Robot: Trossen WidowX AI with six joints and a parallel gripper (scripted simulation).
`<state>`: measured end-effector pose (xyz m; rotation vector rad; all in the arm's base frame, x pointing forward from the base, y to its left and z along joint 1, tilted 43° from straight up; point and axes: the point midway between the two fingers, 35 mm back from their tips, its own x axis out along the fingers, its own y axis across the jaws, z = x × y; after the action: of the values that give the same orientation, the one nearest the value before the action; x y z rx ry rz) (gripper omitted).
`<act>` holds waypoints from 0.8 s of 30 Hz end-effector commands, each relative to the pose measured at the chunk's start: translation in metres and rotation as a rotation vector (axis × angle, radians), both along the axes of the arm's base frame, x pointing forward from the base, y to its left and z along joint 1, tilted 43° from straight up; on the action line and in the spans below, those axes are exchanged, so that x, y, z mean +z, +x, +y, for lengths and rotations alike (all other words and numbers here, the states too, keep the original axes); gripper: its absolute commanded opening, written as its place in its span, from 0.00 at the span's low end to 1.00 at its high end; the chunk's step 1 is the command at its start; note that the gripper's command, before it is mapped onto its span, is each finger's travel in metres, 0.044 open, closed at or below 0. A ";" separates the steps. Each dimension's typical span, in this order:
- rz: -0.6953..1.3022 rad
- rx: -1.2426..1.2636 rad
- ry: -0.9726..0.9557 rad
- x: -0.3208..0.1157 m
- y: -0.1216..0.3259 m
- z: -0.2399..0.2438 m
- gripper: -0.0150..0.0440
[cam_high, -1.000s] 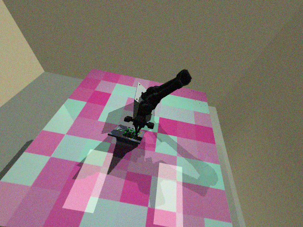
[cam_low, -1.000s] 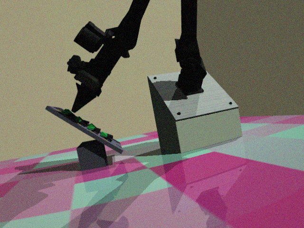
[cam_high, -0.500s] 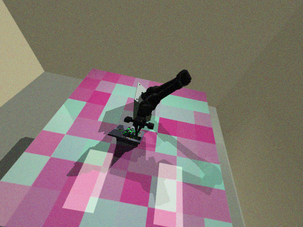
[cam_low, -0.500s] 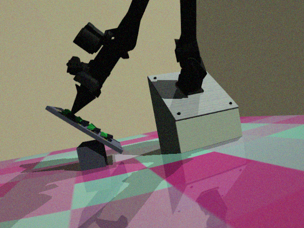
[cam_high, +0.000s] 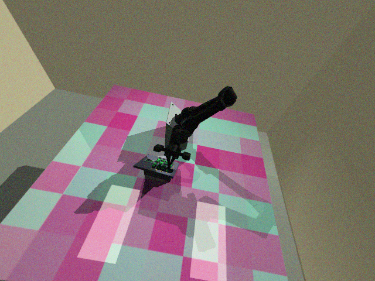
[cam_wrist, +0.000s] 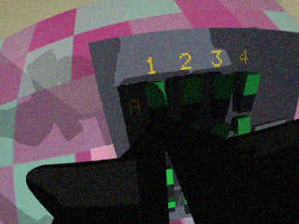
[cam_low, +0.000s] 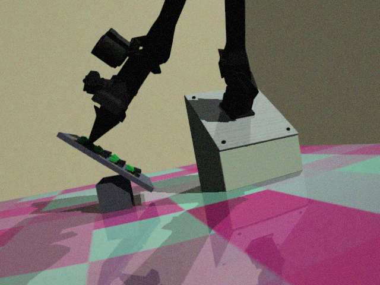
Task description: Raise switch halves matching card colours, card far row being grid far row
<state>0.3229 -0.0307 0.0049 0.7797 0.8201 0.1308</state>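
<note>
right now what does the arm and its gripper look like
The arm is matte black all over, built of chunky blocky links, with no visible cables or markings. The gripper is black too, its jaws tapering to a sharp wedge below a boxy wrist block. It stands on a pale grey pedestal.

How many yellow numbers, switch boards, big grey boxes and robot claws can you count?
Yellow numbers: 4
Switch board: 1
Grey box under the arm: 1
Gripper, shut: 1
Total: 7

The arm [cam_low: 153, 37] is matte black and blocky throughout, tapering into a pointed black gripper [cam_low: 92, 138] with boxy side housings.
</note>
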 end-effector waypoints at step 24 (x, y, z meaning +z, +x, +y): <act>0.002 -0.005 0.002 -0.002 0.003 0.001 0.25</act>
<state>0.3248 -0.0292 0.0028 0.7809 0.8213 0.1313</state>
